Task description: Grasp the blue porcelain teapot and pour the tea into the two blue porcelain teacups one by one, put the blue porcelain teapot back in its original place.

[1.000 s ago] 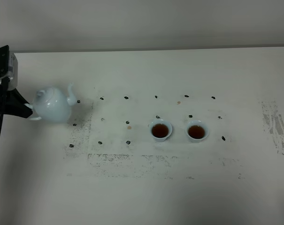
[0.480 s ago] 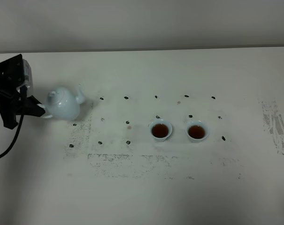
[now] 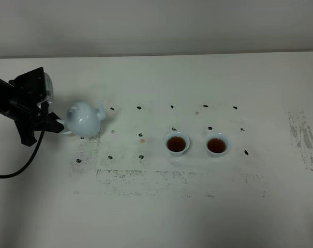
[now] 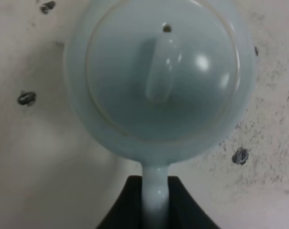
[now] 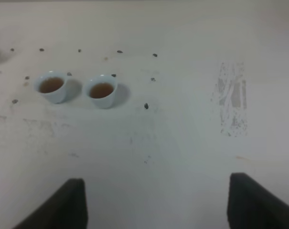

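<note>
Counter (image 3: 197,206) carries all items but the teapot. Blue porcelain teapot (image 3: 85,119) is well apart from the two blue porcelain teacups (image 3: 196,144), both holding brown tea. Left pincer (image 4: 156,202) grips its handle. Right pincer (image 5: 156,205) hangs wide, idle. Judged step: returning the teapot; next, set down and release.

Left wrist view: blue porcelain teapot (image 4: 158,81) fills the frame, its lid rim and spout side cropped at the edge, spout not visible. Left claw (image 4: 156,202) shows only as two dark fingers either side of the teapot's handle, cropped; finger contact with the handle is soft-focus. Right wrist view: right claw (image 5: 156,205) is just two dark fingertips (image 5: 56,207) at the frame edge, rest cut off. Exterior view: left arm cropped at the frame edge; right arm out of frame.
</note>
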Robot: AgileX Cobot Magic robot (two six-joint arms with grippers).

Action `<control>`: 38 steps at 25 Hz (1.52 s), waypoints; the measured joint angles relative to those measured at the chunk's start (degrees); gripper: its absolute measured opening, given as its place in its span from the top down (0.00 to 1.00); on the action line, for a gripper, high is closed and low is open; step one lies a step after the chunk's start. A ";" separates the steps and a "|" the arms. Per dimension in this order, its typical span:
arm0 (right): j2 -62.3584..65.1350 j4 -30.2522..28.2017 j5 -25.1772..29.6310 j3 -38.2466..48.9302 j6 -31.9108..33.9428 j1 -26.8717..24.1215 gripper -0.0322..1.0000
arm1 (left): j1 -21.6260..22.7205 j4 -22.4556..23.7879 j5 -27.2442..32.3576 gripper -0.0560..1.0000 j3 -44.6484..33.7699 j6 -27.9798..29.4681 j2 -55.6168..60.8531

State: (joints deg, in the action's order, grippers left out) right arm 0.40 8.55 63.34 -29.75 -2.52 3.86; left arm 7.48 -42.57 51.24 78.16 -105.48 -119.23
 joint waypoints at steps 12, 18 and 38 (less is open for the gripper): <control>0.00 0.00 0.00 0.00 0.00 0.00 0.40 | 0.00 4.96 -1.65 0.94 0.00 1.13 -0.39; 0.00 0.05 0.00 0.00 0.00 0.00 0.40 | 0.00 3.66 -3.00 0.94 0.00 -0.46 -1.41; 0.00 0.05 0.00 0.00 0.00 0.00 0.40 | 0.00 2.80 -1.78 0.94 0.00 -1.68 -1.70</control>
State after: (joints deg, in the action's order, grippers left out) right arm 0.40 8.60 63.34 -29.75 -2.52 3.86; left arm 7.48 -39.77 49.47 78.16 -107.16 -120.92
